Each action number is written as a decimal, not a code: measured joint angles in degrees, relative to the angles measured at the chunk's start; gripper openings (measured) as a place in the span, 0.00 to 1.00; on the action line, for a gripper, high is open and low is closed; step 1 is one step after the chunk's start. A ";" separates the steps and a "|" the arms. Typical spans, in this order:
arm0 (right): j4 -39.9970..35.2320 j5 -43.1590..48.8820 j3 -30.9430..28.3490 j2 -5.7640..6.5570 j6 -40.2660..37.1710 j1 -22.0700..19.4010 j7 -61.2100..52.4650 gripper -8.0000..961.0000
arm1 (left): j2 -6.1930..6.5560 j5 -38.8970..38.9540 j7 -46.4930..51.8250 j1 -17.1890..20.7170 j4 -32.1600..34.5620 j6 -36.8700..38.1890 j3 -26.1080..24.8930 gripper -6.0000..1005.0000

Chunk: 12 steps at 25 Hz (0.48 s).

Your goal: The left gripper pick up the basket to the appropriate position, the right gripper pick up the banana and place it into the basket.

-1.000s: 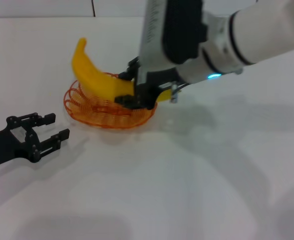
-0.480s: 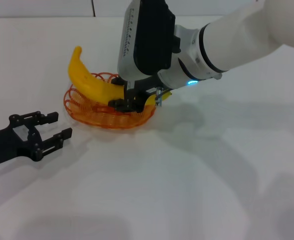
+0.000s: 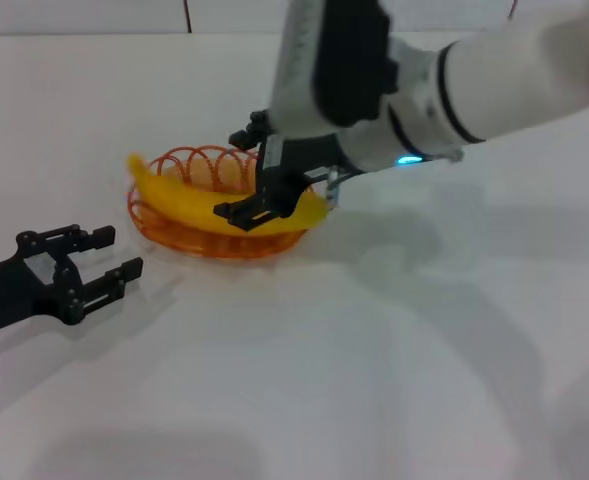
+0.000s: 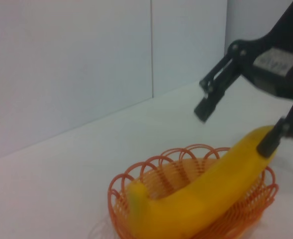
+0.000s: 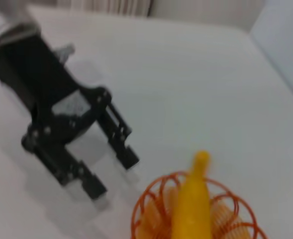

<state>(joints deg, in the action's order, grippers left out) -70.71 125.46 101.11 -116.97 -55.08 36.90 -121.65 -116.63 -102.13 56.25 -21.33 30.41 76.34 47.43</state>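
Yellow banana (image 3: 206,203) lying in the basket (image 3: 159,228), right gripper (image 3: 252,176) spread wide above it, left gripper (image 3: 92,267) open nearby; next, probably lifting clear.

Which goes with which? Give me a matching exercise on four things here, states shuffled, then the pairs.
1. banana
2. basket
3. left gripper
4. right gripper

A. jaws open, over the basket
B. orange wire, standing on the table
C. yellow, lying in the basket
D. jaws open and empty, apart from the basket

Pairs: 1-C, 2-B, 3-D, 4-A
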 joint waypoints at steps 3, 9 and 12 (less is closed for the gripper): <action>-0.45 -7.42 -5.73 0.08 -2.30 -3.99 8.58 0.85 | 0.00 0.01 0.00 0.03 -0.02 0.04 -0.16 0.54; 4.36 -19.48 -17.38 0.08 -8.40 -9.20 22.69 0.94 | -0.09 0.01 0.00 0.06 -0.08 0.11 -0.17 0.54; 10.26 -23.82 -23.34 0.08 -11.38 -10.10 29.09 0.94 | -0.09 0.01 0.00 0.06 -0.09 0.13 -0.21 0.54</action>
<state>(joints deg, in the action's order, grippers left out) -60.45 101.63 77.77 -116.89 -66.46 26.79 -92.56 -116.72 -102.12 56.25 -21.26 30.32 76.47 47.22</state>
